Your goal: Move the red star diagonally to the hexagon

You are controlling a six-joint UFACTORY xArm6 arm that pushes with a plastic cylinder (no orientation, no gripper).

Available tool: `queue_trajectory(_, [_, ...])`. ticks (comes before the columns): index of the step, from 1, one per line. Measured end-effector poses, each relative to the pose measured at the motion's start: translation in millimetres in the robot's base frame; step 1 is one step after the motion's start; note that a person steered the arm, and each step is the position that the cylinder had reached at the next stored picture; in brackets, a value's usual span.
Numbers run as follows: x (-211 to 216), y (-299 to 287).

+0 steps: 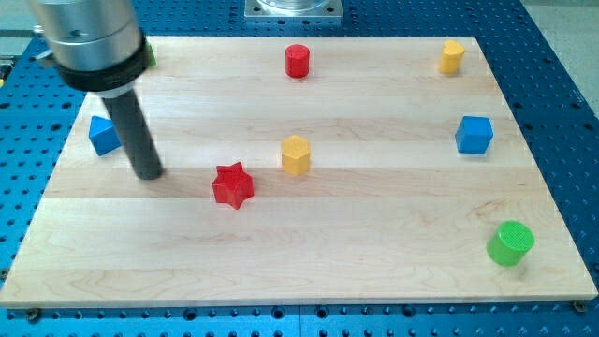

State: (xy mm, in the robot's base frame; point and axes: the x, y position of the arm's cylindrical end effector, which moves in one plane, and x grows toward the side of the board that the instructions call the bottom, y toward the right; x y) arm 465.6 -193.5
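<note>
Seen from above a pale wooden board (299,271) on a blue perforated bench (562,84), left to right. At far left, a blue block (103,135), shape hard to make out, near the board's left edge. Just beside it, on its right, my tip (150,174), the lower end of a dark rod hanging from a grey metal cylinder (89,42) at the view's top left; no pincer on this arm, so nothing apart, together or clamped. A sliver of green (150,54) behind the cylinder, too hidden to name. Right of my tip and clearly apart from it, the red star (232,184), flat on the board, left of centre. Up and right of the star, near but not touching, the yellow hexagon (296,154). Well above both, near the top edge, a red cylinder (298,60). Farther right, at the top right corner, a second yellow block (452,56), its shape unclear. Below it, at right, a blue cube (474,134). Lowest and farthest right, a green cylinder (510,242) close to the board's edge.
</note>
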Motion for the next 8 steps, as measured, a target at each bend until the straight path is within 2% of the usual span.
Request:
queue_trajectory(1, [12, 19])
queue_trajectory(2, [12, 75])
queue_trajectory(3, [11, 102])
queue_trajectory(4, [14, 90])
queue_trajectory(5, [18, 48])
queue_trajectory(6, [45, -15])
queue_trajectory(7, [44, -75])
queue_trajectory(8, [-11, -87])
